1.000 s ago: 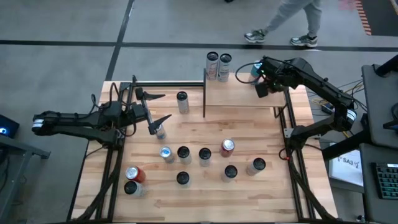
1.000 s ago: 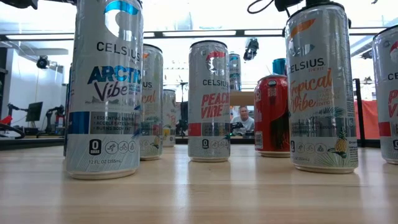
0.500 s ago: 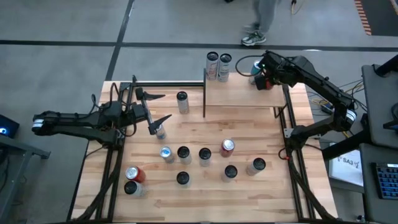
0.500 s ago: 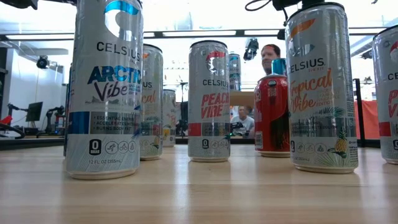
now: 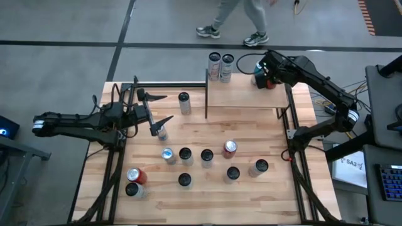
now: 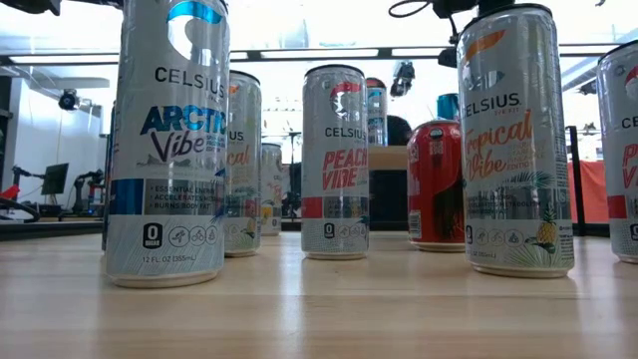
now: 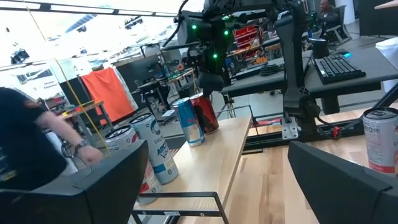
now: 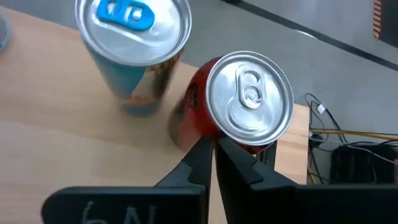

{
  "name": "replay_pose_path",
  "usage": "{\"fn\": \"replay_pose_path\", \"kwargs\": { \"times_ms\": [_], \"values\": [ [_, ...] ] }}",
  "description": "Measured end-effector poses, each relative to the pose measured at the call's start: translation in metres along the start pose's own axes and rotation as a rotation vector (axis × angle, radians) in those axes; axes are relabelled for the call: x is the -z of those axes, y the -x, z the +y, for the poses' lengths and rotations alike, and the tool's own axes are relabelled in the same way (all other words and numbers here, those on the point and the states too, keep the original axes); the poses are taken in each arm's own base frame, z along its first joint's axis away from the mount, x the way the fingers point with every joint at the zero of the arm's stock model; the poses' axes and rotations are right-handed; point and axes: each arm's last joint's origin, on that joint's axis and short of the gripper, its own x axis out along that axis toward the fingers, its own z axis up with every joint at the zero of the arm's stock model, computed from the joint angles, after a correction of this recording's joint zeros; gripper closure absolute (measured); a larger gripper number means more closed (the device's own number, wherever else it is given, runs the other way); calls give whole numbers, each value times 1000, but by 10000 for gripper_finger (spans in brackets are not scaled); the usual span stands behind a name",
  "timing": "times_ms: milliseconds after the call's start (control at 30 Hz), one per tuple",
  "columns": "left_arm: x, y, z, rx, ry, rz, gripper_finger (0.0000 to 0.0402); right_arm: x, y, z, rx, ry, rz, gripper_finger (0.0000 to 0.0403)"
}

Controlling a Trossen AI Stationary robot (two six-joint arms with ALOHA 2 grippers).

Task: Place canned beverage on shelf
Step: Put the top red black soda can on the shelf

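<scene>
**A:** What is the setting?

**B:** A plank table (image 5: pixel 251 194) in a workshop, seen from above, with a person's legs (image 5: pixel 235 22) crossing the floor beyond it.

**A:** What lies nearest?

**B:** A loose group of upright cans (image 5: pixel 206 157) on the near half of the table, well apart from one another, probably so a claw can reach each one.

**A:** And the left arm?

**B:** It waits at the left edge. The left gripper (image 5: pixel 157 108) is spread wide and empty, high above the table.

**A:** Farther back?

**B:** The shelf (image 5: pixel 242 94), a small raised board, carries two cans (image 5: pixel 220 66) on its far edge.

**A:** And the right arm?

**B:** The right gripper (image 8: pixel 214 152) is clenched, holding nothing, just above a red can (image 8: pixel 244 106) standing beside a blue-tabbed can (image 8: pixel 137 53) at the shelf's far right corner. The red can appears already placed.
</scene>
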Motion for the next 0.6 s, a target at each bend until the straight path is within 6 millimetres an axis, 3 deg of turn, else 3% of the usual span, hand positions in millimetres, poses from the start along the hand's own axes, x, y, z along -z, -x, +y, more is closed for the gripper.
{"fn": "replay_pose_path", "kwargs": {
  "times_ms": [600],
  "values": [
    [0, 0, 0, 0, 0, 0, 31, -9, -28, 14, 74, 48, 61, 390]
  ]
}}
